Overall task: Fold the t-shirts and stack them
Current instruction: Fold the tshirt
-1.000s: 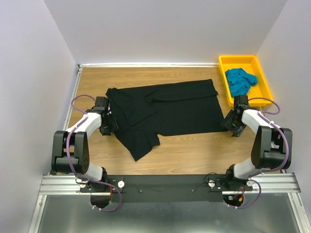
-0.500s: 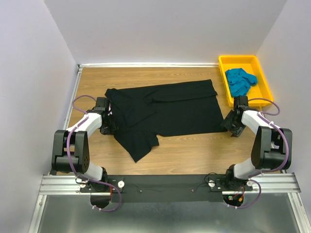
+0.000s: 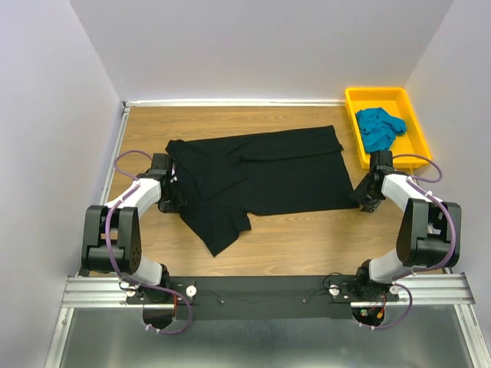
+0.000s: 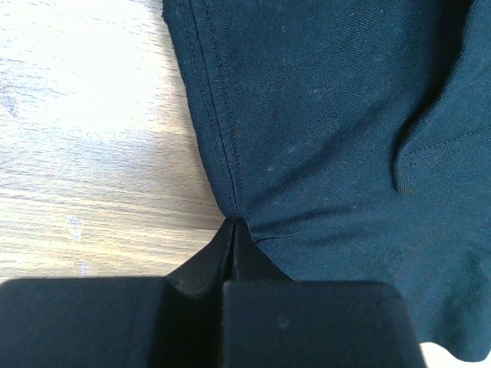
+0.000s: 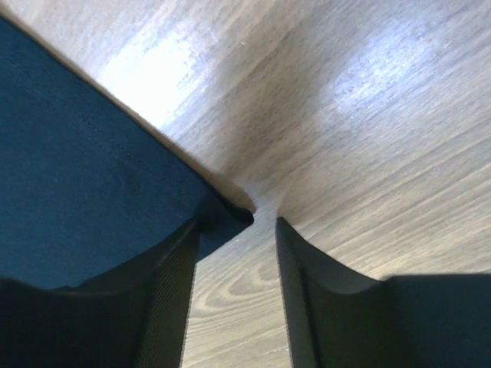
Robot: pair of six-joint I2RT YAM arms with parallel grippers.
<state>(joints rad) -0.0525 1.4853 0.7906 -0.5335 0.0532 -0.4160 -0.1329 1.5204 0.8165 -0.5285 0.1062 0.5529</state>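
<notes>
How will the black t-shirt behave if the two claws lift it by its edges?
The black t-shirt will probably hang limp and sag in the middle, since it lies flat with soft folds and a folded-over sleeve. It looks like light, thin cloth. The left claw pinches only a narrow bit of hem, so the cloth may slip out.

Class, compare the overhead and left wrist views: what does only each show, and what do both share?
Only overhead: the yellow tray holding the teal-blue t-shirt, and the right gripper at a corner of the black t-shirt. Only left wrist: the hem's stitching, with the left gripper shut on that hem. Both: the black t-shirt, the left gripper and the wooden table.
</notes>
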